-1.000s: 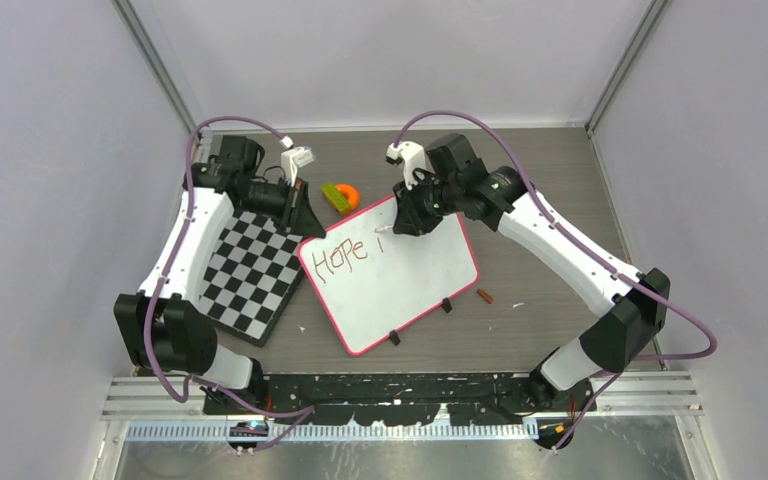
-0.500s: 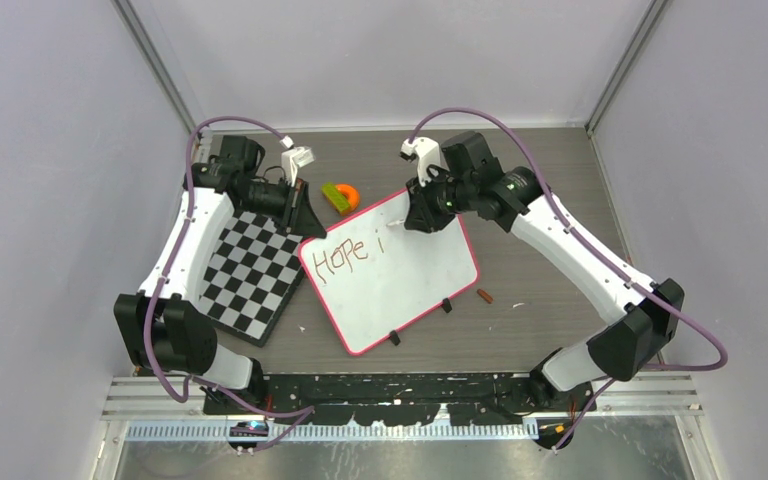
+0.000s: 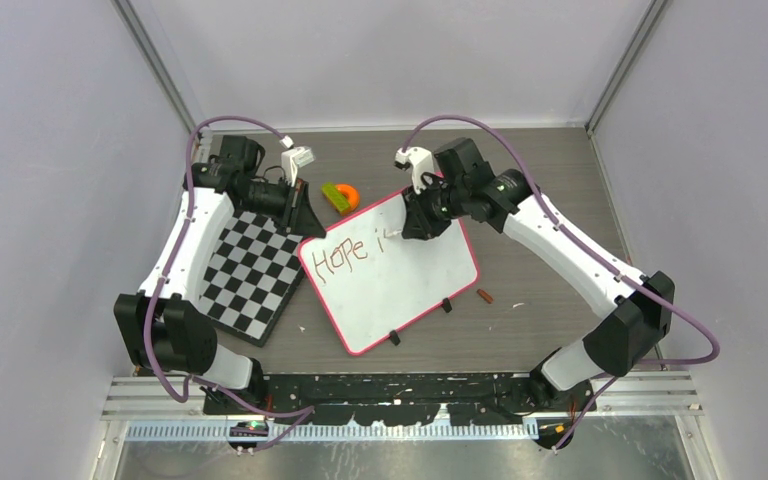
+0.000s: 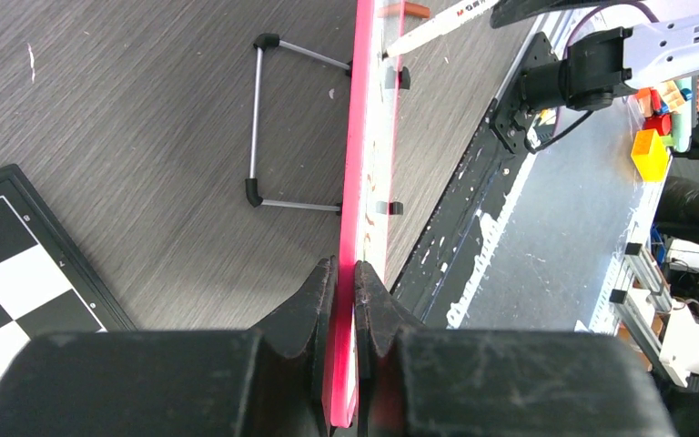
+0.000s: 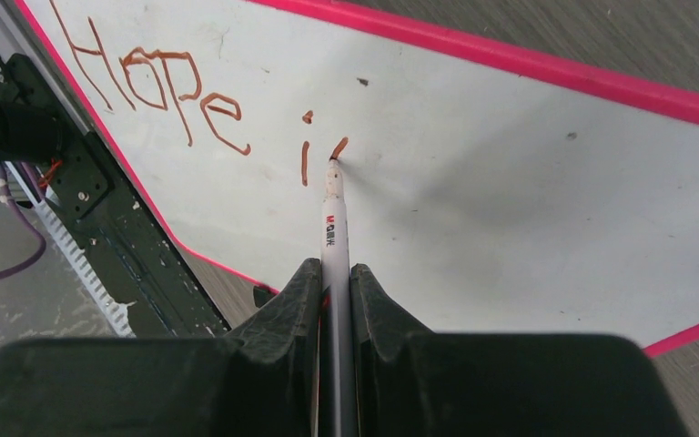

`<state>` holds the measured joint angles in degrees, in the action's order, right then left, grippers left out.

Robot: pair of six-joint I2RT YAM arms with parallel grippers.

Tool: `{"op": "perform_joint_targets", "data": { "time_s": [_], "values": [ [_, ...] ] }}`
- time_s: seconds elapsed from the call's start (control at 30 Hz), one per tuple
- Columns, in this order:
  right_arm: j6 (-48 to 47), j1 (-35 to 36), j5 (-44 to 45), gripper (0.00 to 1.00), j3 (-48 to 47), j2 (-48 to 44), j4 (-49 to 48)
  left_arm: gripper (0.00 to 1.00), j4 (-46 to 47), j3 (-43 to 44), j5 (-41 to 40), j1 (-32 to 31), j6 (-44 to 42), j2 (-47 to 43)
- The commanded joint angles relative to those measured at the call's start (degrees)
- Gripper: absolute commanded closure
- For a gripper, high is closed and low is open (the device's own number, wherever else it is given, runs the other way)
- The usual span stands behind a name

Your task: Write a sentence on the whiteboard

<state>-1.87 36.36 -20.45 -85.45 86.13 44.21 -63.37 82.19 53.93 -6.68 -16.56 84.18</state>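
Right gripper [image 5: 335, 271] clamped on marker [image 5: 334, 223], tip at sentence [image 5: 159, 91] | left gripper [image 4: 344, 273] pinches whiteboard [image 5: 510, 182] rim | board prob. light, stiff, slick; hold by edge

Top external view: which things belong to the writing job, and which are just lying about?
In the job: whiteboard, clamped at its rim by the left gripper; marker, held by the right gripper; the sentence, reading "Hope i" plus a stroke.
Lying about: checkerboard; green-and-orange toy; small reddish piece beside the board.
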Motion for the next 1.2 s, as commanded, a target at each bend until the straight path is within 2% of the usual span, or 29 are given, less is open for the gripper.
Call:
{"op": "perform_joint_targets", "data": {
  "time_s": [0.0,0.17,0.67,1.17],
  "values": [
    [-1.08,0.04,0.59,1.0,2.51,-1.79,-1.4,1.0,-2.06,-0.53,-0.76,-0.83,-0.08,-0.75],
    [-1.02,0.08,0.54,1.0,3.23,-2.63,-1.32,1.0,-2.08,-0.62,-0.62,-0.86,-0.07,-0.79],
    [-0.72,-0.34,2.45,1.0,-3.26,0.95,-2.3,1.0,-2.38,-0.15,-0.97,-0.88,-0.41,-0.69],
    [-1.13,-2.23,1.88,1.0,-1.96,0.09,-0.78,1.0,-2.9,0.1,-1.15,-0.88,-0.76,-0.28]
  ]
}}
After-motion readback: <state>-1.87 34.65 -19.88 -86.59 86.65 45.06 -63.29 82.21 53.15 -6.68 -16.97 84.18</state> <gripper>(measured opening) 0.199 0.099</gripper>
